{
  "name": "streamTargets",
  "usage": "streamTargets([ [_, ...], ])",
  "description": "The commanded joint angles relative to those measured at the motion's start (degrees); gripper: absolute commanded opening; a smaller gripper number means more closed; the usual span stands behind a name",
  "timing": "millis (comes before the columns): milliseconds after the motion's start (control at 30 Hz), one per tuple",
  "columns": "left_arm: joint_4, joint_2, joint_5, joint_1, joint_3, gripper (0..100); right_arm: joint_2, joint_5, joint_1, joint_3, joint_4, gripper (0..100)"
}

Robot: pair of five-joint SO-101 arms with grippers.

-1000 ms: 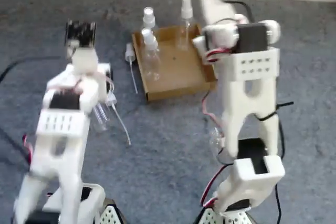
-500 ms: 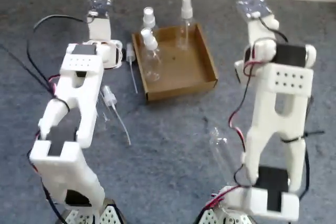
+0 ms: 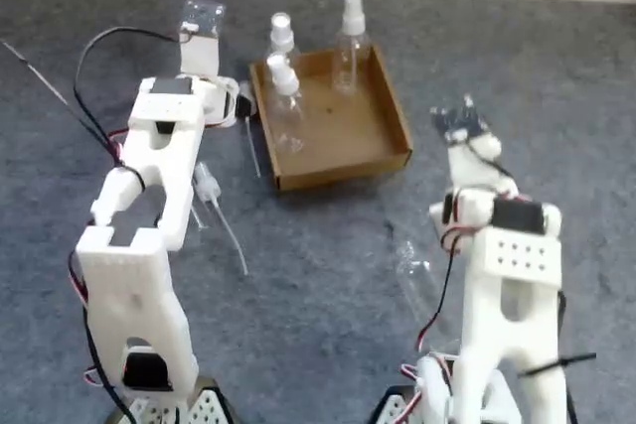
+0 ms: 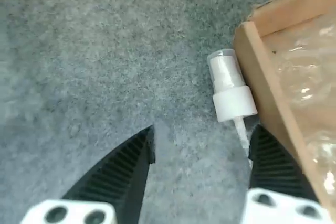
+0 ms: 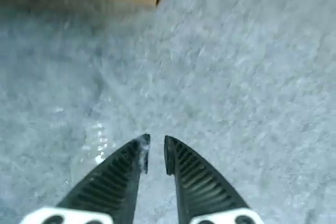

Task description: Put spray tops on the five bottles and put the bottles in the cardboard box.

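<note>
The left hand (image 4: pixel 203 134), wide open and empty, has reached the loose spray top (image 4: pixel 230 95) beside the cardboard box (image 4: pixel 261 61) — pickup looks next — the right hand (image 5: pixel 155 142), all but shut, empty.

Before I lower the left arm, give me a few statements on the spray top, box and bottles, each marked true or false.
1. The left fingers are open above a loose spray top. True.
2. That spray top lies inside the box. False: it lies on the carpet, just outside the box wall.
3. A bottle lies on the carpet beside the right arm. True.
4. The box is empty. False: capped bottles are in it.
</note>
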Motion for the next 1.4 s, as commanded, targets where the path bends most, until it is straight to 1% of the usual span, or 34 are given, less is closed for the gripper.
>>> streamTargets([
  [0, 0.2, 3.1, -0.5, 1.0, -6.9, 25, -6.9, 0.5, 0.7, 4.5, -2.1, 0.5],
  [133, 0.2, 7.6, -3.4, 0.7, -11.0, 25, -12.4, 0.5, 0.7, 8.5, -2.1, 0.5],
  [233, 0.3, 9.5, -3.7, -1.0, -12.4, 25, -15.5, 0.6, 0.7, 9.4, -2.0, 0.5],
  [400, 0.3, 9.8, -4.4, -5.5, -13.1, 25, -16.9, 0.6, 0.5, 9.9, -1.7, 0.5],
  [500, 0.3, 9.8, -6.9, -7.2, -13.1, 25, -16.9, 0.6, 0.4, 9.9, -1.7, 0.5],
  [600, 0.3, 9.7, -7.0, -8.5, -13.1, 25, -16.9, 0.6, 0.4, 10.0, -1.7, 0.5],
  [667, 0.5, 9.1, -7.0, -8.5, -13.1, 25, -16.9, 0.6, 0.4, 10.0, -1.7, 0.5],
  [767, 3.2, 5.7, -7.4, -7.8, -13.1, 25, -16.9, 0.6, 0.3, 10.0, -1.7, 0.5],
  [867, 3.6, 1.5, -7.7, -6.0, -13.3, 25, -16.9, 0.6, 0.3, 10.0, -1.7, 0.5],
  [967, 4.0, -0.2, -9.7, -4.3, -18.1, 25, -16.9, 0.6, 0.3, 10.1, -1.7, 0.5],
  [1067, 4.0, 2.9, -9.7, -2.5, -24.3, 25, -16.9, 0.6, 0.3, 10.9, -1.9, 0.5],
  [1200, 7.2, 11.3, -9.7, -0.3, -33.5, 25, -17.0, 0.6, -0.4, 14.1, -2.1, 0.5],
  [1267, 7.1, 16.9, -9.7, 0.0, -38.1, 25, -17.2, 0.6, -0.7, 14.9, -2.1, 0.5],
  [1367, 7.6, 26.2, -9.7, -0.3, -46.1, 20, -17.4, 0.6, -0.6, 14.9, -2.1, 0.5],
])
